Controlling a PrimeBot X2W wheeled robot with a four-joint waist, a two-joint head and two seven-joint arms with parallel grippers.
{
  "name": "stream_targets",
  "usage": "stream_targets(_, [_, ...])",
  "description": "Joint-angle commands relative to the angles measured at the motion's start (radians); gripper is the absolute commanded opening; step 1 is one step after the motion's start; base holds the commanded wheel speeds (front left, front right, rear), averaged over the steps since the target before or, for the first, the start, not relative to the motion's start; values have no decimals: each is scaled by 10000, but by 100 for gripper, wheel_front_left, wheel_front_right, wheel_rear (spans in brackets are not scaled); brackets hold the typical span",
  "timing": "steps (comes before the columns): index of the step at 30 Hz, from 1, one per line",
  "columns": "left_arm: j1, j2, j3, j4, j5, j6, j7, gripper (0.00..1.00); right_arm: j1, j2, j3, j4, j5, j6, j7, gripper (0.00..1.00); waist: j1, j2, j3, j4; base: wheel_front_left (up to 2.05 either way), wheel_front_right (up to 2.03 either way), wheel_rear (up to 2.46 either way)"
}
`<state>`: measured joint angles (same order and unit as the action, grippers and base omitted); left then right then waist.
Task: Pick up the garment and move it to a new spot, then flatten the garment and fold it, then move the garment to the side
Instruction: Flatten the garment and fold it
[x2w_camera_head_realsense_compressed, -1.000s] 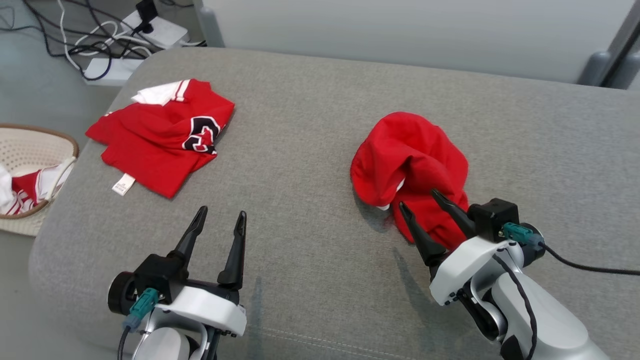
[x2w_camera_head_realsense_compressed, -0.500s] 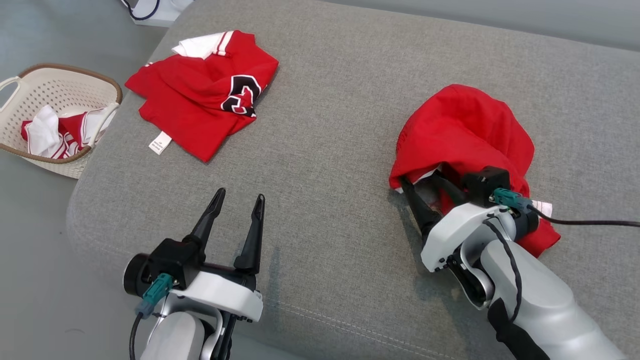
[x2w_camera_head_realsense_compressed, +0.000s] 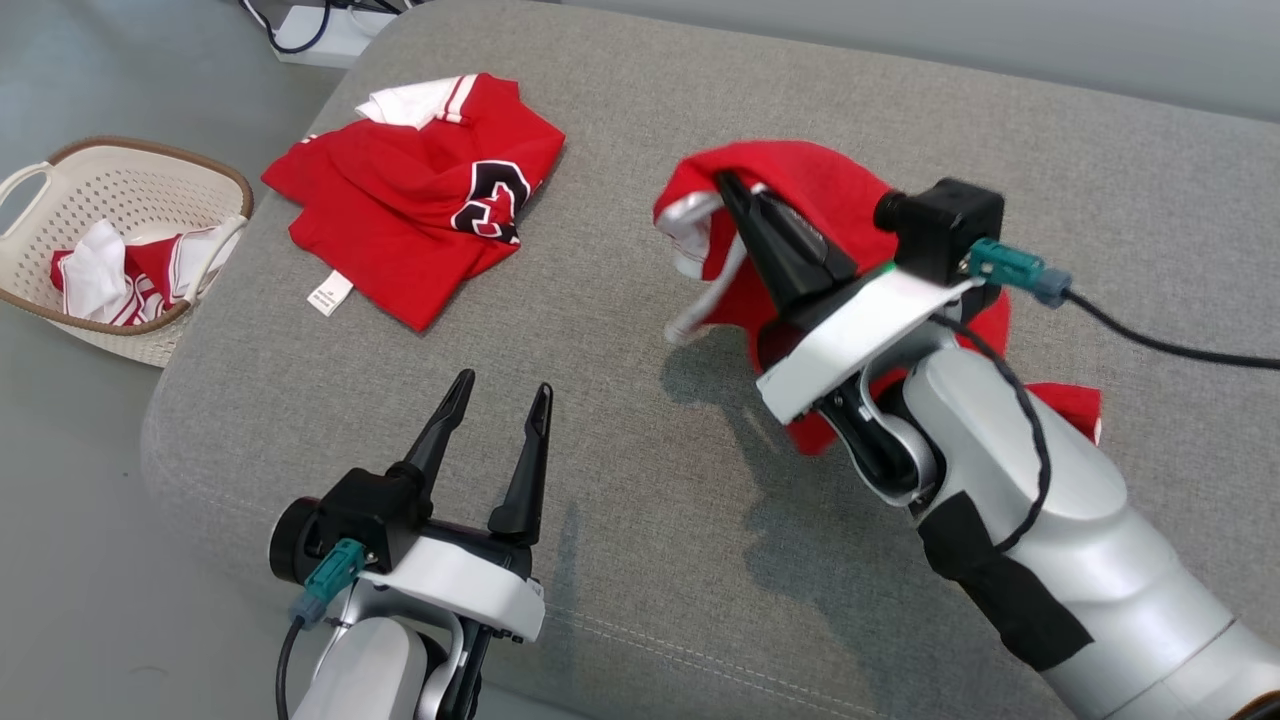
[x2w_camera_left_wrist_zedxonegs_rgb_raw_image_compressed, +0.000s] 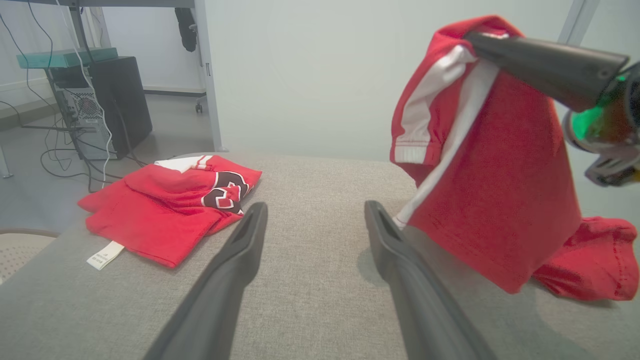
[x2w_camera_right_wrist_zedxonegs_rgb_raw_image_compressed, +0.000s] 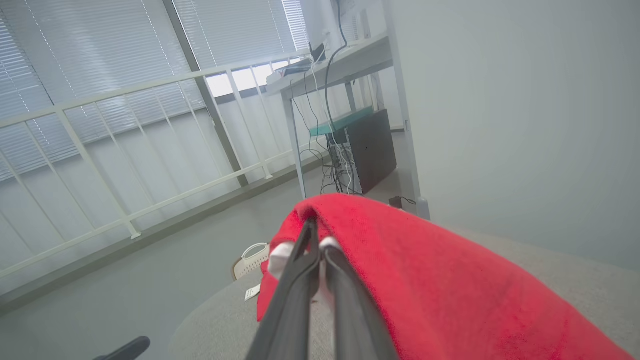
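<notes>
Right gripper (x2w_camera_head_realsense_compressed: 724, 180) pinched tight on red garment (x2w_camera_head_realsense_compressed: 830, 185), holds its upper part clear of grey bench (x2w_camera_head_realsense_compressed: 620, 480). Lower hem rests on bench at 4 o'clock of gripper. Left gripper (x2w_camera_head_realsense_compressed: 505, 382) spread wide, empty, at 7 o'clock. Second red shirt (x2w_camera_head_realsense_compressed: 400, 210) lies at 10 o'clock; basket (x2w_camera_head_realsense_compressed: 150, 160) at 9 o'clock, off bench.

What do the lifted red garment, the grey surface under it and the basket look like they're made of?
Red garment: soft knit cloth, matte, probably cotton-like jersey; it drapes and creases, with white striped trim. Grey surface: woven upholstery fabric over padding, judging by its flecked weave, stitched seam and rounded edge. Basket: likely moulded cream plastic with perforated walls and a brown rim.
</notes>
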<state>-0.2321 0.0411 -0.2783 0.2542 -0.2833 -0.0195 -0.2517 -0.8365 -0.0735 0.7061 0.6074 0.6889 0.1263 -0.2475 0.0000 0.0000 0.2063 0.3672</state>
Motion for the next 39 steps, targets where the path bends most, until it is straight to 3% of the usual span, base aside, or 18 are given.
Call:
stream_targets(1, [-162, 91, 265, -182, -34, 30, -101, 100, -228, 226, -78, -564, 234, 44, -140, 0, 0, 0, -77, -3, 0, 0, 0])
stream_targets(6, [-75, 91, 109, -88, -26, -2, -101, 100, -516, 230, -1301, -1947, 943, 44, -141, 0, 0, 0, -287, -91, 0, 0, 0])
stream_targets(9, [-37, 91, 56, -93, -45, -6, -101, 100, -351, 196, -2190, -1901, 631, 44, -142, 0, 0, 0, -390, -209, 0, 0, 0])
stream_targets(20, [-423, 91, -649, -373, -260, -51, -101, 100, 1384, -1466, -4929, 1760, -478, 44, -142, 0, 0, 0, -30, -722, 0, 0, 0])
stream_targets(21, [-475, 91, -748, -376, -288, -67, -101, 100, 1510, -1560, -5180, 2064, -540, 44, -142, 35, 0, 0, -1, -761, 0, 0, 0])
stream_targets(22, [-525, 91, -843, -382, -304, -79, -101, 100, 1605, -1667, -5394, 2269, -663, 44, -142, 78, 0, 0, 33, -812, 0, 0, 0])
stream_targets(23, [-575, 91, -944, -380, -325, -96, -101, 100, 1694, -1780, -5642, 2419, -804, 44, -142, 100, 0, 0, 52, -855, 0, 0, 0])
stream_targets(30, [-912, 91, -1738, -219, -491, -260, -101, 100, 2275, -2002, -7008, 2800, -1441, 44, -143, 100, 0, 0, -36, -1278, 0, 0, 0])
stream_targets(39, [-2244, 91, -3764, 1203, -1111, -768, -101, 100, 2735, -1646, -6768, 1783, -1670, 44, -143, 100, 0, 0, -125, -2236, 0, 0, 0])
